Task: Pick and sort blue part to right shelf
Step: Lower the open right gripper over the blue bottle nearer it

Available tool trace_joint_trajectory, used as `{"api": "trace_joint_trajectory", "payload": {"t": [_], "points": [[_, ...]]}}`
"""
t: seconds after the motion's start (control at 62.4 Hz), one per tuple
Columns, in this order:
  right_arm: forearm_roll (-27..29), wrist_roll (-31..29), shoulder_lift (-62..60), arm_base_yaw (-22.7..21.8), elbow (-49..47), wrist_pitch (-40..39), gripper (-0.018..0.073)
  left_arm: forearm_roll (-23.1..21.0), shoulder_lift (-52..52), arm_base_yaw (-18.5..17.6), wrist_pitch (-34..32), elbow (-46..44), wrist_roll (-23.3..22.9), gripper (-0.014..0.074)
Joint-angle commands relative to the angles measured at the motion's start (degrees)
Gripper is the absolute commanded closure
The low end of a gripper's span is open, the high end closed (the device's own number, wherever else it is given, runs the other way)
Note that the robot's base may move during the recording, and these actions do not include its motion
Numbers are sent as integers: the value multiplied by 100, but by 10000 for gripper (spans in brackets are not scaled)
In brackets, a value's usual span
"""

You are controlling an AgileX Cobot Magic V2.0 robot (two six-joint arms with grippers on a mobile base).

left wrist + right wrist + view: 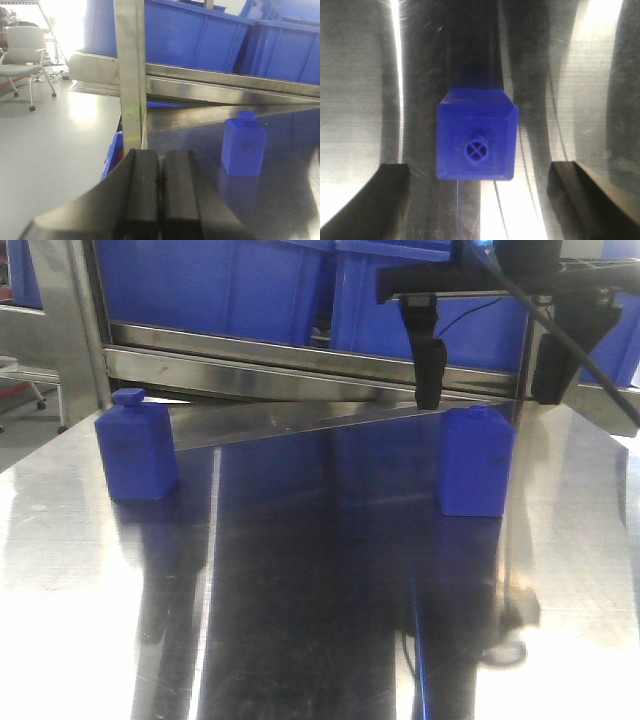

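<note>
Two blue bottle-shaped parts stand on the steel table. The left part [135, 445] also shows in the left wrist view [243, 145], ahead and to the right of my left gripper [160, 192], which is shut and empty. The right part [477, 462] stands under my right gripper [490, 390]. In the right wrist view I look straight down on its cap and top [475, 135]. My right gripper [480, 172] is open, with one finger [375, 200] on each side of the part, both well apart from it.
Blue bins [220, 285] sit on a steel shelf rail [280, 365] behind the table. A steel upright post [131, 75] stands close ahead of the left gripper. An office chair [25, 47] stands on the floor at the far left.
</note>
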Motion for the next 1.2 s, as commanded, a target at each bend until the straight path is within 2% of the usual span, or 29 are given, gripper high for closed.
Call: {"api": "trace_joint_trajectory", "payload": {"t": [0.0,1.186], "points": [[-60,14,-181,-35,-193,-64,-65,-52,-112,-34,-472,129,0,472],[81,189,181,-198,-197,-538,-63,-52,-112,-34,-472,129,0,472]]}}
